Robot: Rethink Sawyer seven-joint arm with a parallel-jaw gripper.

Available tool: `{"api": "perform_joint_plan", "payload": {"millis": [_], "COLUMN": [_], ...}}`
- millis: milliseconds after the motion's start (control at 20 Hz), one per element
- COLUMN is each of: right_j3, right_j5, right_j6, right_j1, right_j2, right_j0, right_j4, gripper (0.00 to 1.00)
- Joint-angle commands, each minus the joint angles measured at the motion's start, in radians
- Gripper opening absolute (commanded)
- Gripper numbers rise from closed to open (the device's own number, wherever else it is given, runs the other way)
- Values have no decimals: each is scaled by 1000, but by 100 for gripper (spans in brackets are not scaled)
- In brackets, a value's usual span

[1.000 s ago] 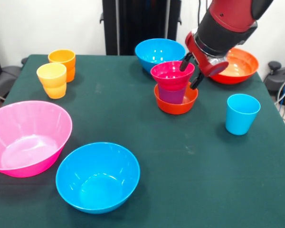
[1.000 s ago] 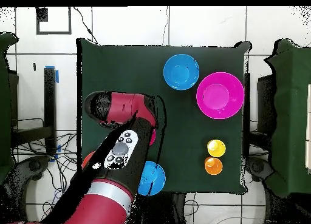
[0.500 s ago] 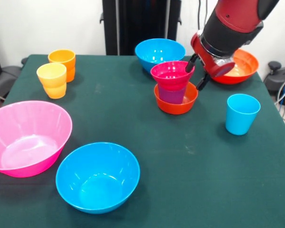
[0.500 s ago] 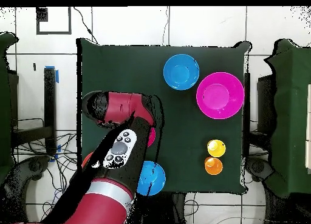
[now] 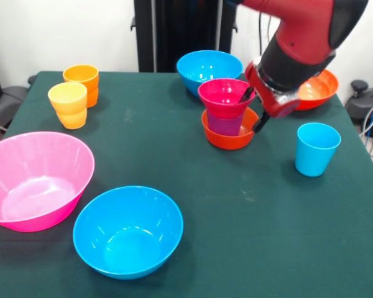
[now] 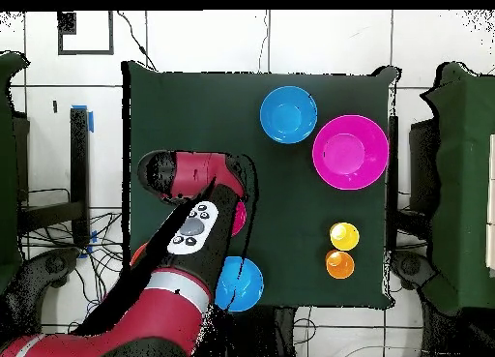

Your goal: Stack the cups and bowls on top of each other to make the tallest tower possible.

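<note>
Three pieces make the tower (image 5: 229, 118): a small orange-red bowl (image 5: 230, 135) on the green table (image 5: 248, 223), a purple cup (image 5: 224, 123) standing in it, and a small magenta bowl (image 5: 225, 97) seated on the cup. The gripper (image 5: 252, 109) is at the tower's right side, jaws spread, one fingertip (image 5: 245, 94) at the magenta bowl's rim, the other lower, beside the orange-red bowl. A light blue cup (image 5: 316, 148) stands apart to the right; a wide orange-red bowl (image 5: 317, 87) shows behind the arm.
</note>
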Motion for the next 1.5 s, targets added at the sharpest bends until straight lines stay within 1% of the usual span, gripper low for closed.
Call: {"api": "perform_joint_plan", "payload": {"millis": [50, 300, 600, 700, 950, 1200, 1400, 1500], "right_j3": [-41, -32, -24, -7, 73, 196, 260, 280], "right_j5": [-127, -149, -112, -71, 25, 73, 94, 90], "right_j6": [116, 120, 118, 112, 73, 3, -29, -37], "right_j1": [140, 150, 133, 105, 1, -106, -161, -182], "right_j2": [105, 102, 92, 78, 54, 39, 15, 4], "right_j0": [6, 15, 23, 31, 42, 39, 39, 39], "right_j4": [6, 16, 17, 10, -6, -38, -71, -84], "gripper": [100, 100, 100, 100, 100, 100, 100, 100]}}
